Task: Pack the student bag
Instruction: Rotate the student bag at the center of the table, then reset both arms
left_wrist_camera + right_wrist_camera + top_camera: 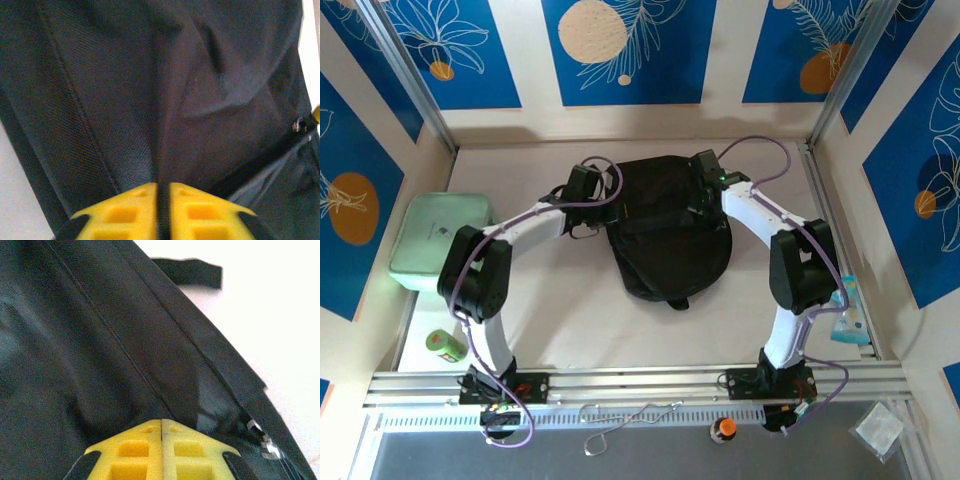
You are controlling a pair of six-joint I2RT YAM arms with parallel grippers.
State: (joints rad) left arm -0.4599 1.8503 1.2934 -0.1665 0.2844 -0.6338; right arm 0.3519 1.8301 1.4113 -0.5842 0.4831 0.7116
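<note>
At bottom centre, the left gripper (161, 192), yellow and waffle-moulded, pinches a ridge of the student bag's (665, 235) coarse black weave; the right gripper (161, 426) sits closed.

I work in a staged robot test booth: my white table (570, 330) is boxed in by blue leaf-print wall panels (670, 60), with an aluminium rail (640, 382) holding my arms.

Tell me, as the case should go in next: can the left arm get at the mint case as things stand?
Probably yes, once it lets go. The case lies beside the left arm's elbow, nothing lying on it, but the left pincer is pinching a fold of the bag.
</note>
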